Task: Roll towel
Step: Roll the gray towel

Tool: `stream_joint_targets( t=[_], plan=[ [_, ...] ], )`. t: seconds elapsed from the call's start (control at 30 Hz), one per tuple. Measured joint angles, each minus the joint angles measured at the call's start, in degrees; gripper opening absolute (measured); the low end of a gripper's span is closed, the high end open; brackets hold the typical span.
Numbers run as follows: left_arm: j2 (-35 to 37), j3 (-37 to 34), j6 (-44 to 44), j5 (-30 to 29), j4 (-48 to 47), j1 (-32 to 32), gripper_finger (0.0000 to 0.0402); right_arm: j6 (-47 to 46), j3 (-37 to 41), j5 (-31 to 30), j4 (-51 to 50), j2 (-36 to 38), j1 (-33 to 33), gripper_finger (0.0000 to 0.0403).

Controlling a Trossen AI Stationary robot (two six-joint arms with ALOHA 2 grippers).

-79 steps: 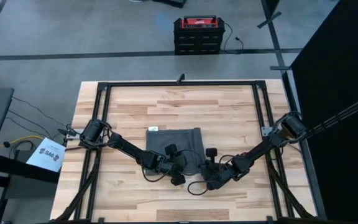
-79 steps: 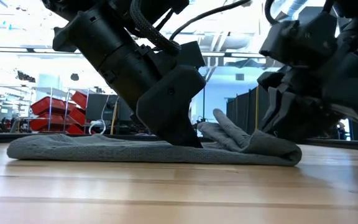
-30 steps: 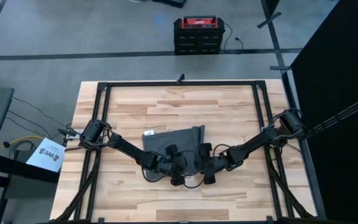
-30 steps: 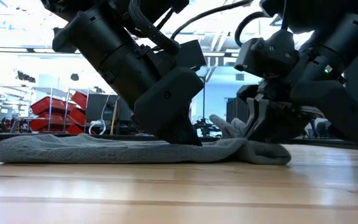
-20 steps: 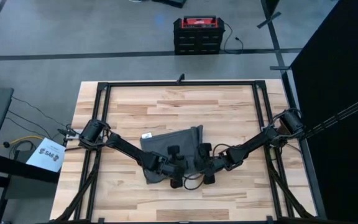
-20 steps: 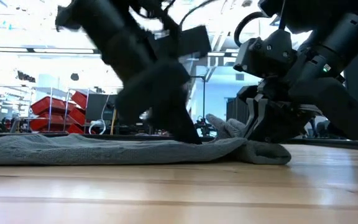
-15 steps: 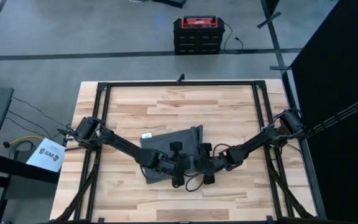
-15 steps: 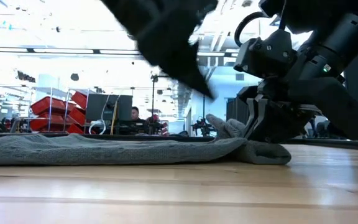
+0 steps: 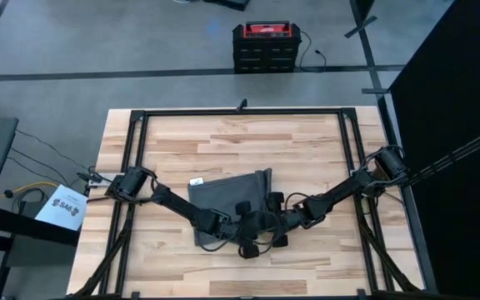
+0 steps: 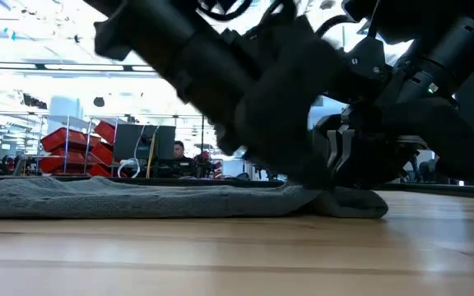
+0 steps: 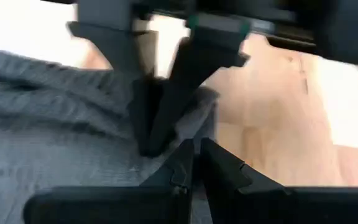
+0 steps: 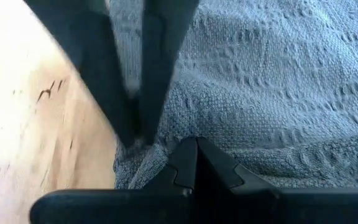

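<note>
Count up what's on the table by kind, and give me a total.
Towel: 1, dark grey, lying on the wooden table.
Grippers: 2, the left gripper and the right gripper, both at the towel's near right corner.
Total: 3.

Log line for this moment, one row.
dark grey cloth towel: on table, right edge folded over | left gripper: shut, at near corner | right gripper: shut on towel

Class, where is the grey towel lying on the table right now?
In the high view the towel lies near the table's middle, with the left gripper and right gripper meeting at its near-right corner.
</note>
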State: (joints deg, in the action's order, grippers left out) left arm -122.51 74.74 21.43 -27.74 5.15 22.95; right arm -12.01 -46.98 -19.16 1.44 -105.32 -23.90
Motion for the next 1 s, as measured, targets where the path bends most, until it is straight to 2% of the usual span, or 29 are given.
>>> stream_joint_targets(
  t=[0.1, 0.27, 0.6, 0.8, 1.0],
  plan=[
    [-0.15, 0.11, 0.96, -4.14, 4.03, 0.45, 0.0015, -0.12, -0.02, 0.07, -0.13, 0.00, 0.00, 0.0000],
    [-3.18, 0.20, 1.21, -4.29, 10.13, 0.44, 0.0015, -0.17, 0.00, 0.06, -0.30, 0.00, 0.00, 0.0000],
    [-6.00, 0.33, 4.53, -4.27, 8.85, -0.45, 0.0015, -0.17, 0.00, -0.05, -0.63, 0.84, -0.36, 0.0000],
    [-6.20, -0.01, 6.22, -4.77, 7.76, 0.07, 0.0015, 0.92, 0.48, -1.38, -5.28, 8.10, -0.44, 0.0000],
    [-7.79, -0.90, 8.61, -5.73, 8.80, 0.82, 0.0015, -0.63, 0.33, -6.42, -15.75, 18.73, -0.87, 0.0000]
  ],
)
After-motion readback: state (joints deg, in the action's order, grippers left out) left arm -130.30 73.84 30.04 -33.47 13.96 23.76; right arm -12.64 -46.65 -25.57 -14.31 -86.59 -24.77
